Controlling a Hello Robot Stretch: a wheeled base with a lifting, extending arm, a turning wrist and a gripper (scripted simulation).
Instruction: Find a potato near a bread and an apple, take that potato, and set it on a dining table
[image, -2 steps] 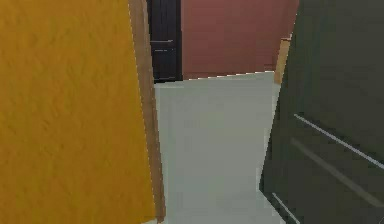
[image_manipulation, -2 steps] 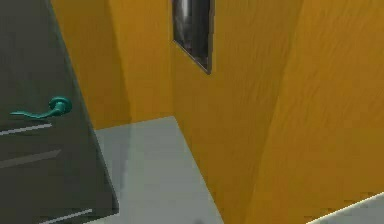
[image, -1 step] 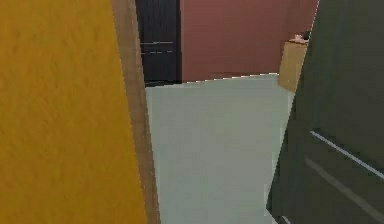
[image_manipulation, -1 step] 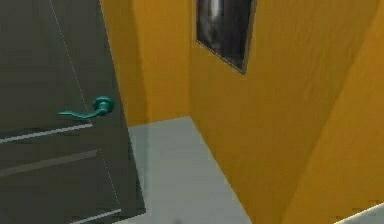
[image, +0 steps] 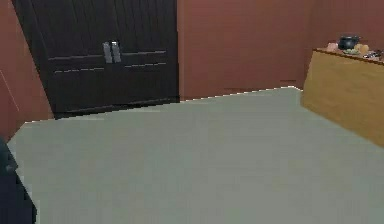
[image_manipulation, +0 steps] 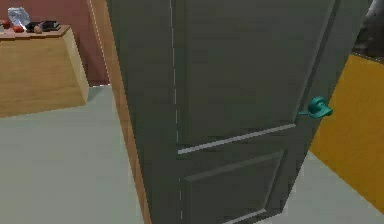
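A light wooden counter (image: 345, 95) stands at the forward view's right edge, with a dark rounded object (image: 347, 42) and small items on top. The same counter (image_manipulation: 40, 70) appears at the arm side view's upper left, carrying a pale glassy object (image_manipulation: 17, 18) and small dark and reddish blobs (image_manipulation: 40, 27) too small to name.
A dark double door (image: 108, 55) with two metal handles is set in the red-brown far wall, beyond bare grey-green floor (image: 190, 160). Close by in the arm side view stands a grey panelled door (image_manipulation: 240, 100) with a teal handle (image_manipulation: 318, 108). A yellow wall (image_manipulation: 362, 120) lies behind it.
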